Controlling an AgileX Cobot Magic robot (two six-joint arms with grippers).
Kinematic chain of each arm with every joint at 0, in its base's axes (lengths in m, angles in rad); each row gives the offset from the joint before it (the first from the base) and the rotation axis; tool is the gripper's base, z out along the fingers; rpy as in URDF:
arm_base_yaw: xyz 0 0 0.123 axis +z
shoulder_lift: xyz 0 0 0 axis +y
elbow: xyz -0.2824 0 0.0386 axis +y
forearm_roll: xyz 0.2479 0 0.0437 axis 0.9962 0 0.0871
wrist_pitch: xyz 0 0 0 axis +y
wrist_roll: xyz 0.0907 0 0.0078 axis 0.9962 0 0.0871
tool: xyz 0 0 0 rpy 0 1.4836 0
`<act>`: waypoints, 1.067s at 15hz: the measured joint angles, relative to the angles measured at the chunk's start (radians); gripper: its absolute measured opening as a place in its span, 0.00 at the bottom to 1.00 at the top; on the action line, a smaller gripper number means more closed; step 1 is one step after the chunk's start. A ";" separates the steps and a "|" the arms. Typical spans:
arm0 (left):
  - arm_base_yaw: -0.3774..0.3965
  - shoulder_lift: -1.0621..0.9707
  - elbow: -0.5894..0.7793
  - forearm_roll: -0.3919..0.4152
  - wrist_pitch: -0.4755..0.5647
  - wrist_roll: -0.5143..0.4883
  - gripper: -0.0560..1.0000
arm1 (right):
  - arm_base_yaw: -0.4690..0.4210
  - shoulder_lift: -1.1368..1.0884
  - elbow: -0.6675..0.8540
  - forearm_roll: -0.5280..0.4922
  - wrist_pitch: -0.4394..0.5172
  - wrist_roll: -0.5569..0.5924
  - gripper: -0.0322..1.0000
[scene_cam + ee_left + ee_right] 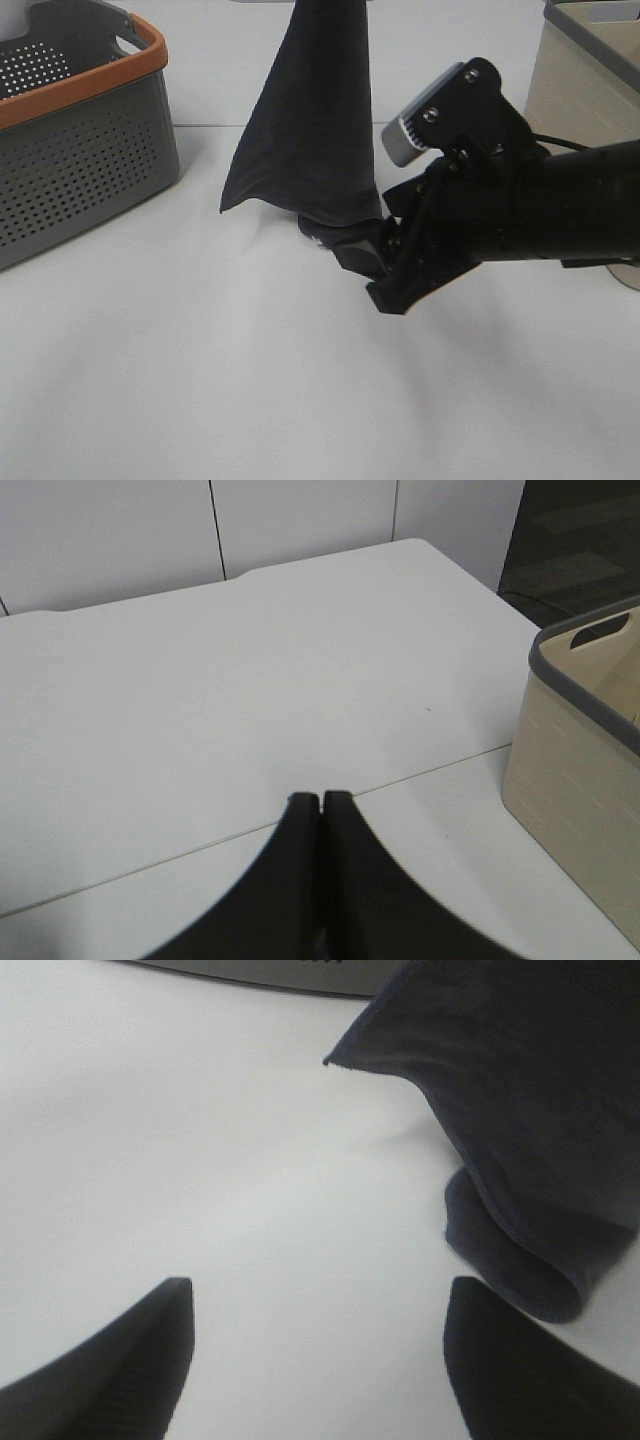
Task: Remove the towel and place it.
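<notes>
Right gripper [318, 1360] spread wide beside the hanging towel [310, 130]; left gripper [321, 800] pressed together. Centre the lower fold between jaws before closing.

One towel [310, 130], one grey basket [80, 170], one beige basket [570, 810], one white table [200, 380]

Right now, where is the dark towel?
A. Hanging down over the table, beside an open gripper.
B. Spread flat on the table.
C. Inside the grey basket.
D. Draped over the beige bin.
A: the towel hangs down from above the picture's top edge, and its lower fold is beside the open right gripper.
</notes>
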 joint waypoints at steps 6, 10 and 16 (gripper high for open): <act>-0.008 0.010 -0.018 0.008 0.050 0.048 0.05 | 0.058 0.186 -0.143 0.008 -0.025 0.221 0.71; -0.008 0.032 -0.019 0.002 0.056 0.111 0.05 | 0.058 0.292 -0.220 0.013 -0.045 0.313 0.71; -0.008 0.054 -0.019 -0.024 0.074 0.175 0.05 | 0.082 0.475 -0.424 0.014 -0.095 0.615 0.71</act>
